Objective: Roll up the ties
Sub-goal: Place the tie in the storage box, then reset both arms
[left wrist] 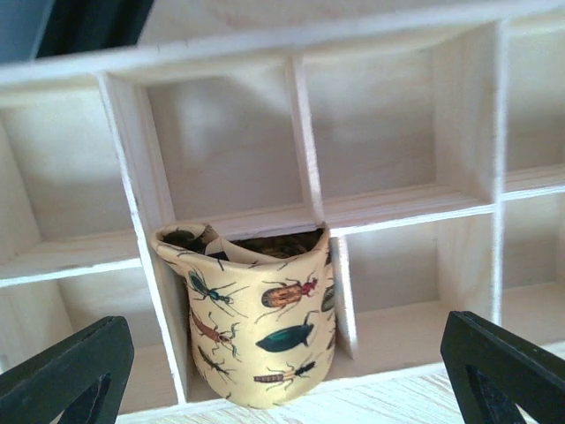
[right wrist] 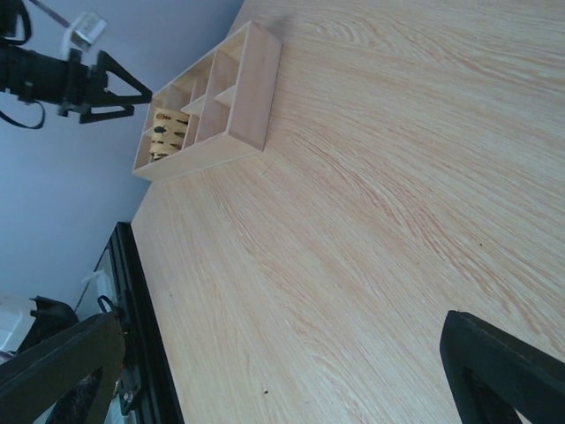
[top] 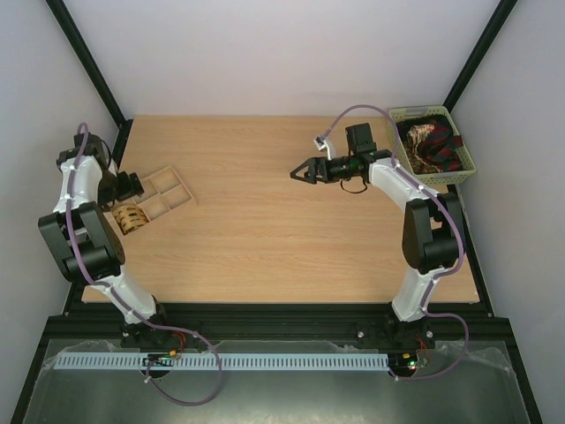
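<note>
A rolled tan-yellow tie [left wrist: 260,322] printed with dark insects stands upright in a near compartment of a wooden divided tray [left wrist: 305,150]. It also shows in the top view [top: 130,219] and in the right wrist view [right wrist: 164,132]. My left gripper [left wrist: 282,358] is open and empty, just in front of the roll, with its jaws wide apart; in the top view it [top: 129,187] is at the tray's left edge. My right gripper [top: 297,173] is open and empty above mid-table [right wrist: 282,353]. Dark red, black and cream ties [top: 431,144] lie bunched in a basket.
The wooden tray [top: 175,191] sits at the table's left edge, its other compartments bare. A pale green basket [top: 467,162] stands at the back right corner. Black frame posts run along both sides.
</note>
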Available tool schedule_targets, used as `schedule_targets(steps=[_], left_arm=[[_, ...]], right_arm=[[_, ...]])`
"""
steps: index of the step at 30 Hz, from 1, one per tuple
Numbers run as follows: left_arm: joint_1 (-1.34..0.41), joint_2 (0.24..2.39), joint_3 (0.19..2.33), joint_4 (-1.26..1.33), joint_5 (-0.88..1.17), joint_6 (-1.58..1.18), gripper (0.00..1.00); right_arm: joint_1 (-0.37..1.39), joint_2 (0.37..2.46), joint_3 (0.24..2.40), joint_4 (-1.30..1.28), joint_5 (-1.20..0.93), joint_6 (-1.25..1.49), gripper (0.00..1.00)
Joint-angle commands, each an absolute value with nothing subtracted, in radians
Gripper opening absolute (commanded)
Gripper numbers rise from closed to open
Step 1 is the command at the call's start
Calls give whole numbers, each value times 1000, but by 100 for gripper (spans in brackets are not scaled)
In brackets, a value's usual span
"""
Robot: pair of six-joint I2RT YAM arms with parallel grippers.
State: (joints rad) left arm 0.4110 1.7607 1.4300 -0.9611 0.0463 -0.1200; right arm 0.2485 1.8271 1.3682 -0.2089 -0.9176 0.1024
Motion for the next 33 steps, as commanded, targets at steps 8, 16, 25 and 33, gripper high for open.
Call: schedule_targets(steps=[8, 16, 25, 33], left_arm=[[359, 1716, 1802, -971, 126, 4, 99], [74, 1813, 2029, -802, -41, 110, 99], [-165, 1891, 1915, -622, 17, 44, 99], [-288, 1840, 1597, -499, 1, -71, 99]], right_arm=[[181, 1793, 1496, -263, -784, 54, 99], [44, 1731, 1578, -327, -639, 55, 99], [-103, 1624, 1480, -375, -615, 70, 99], [-135, 1492, 1172, -343, -590, 2, 99]])
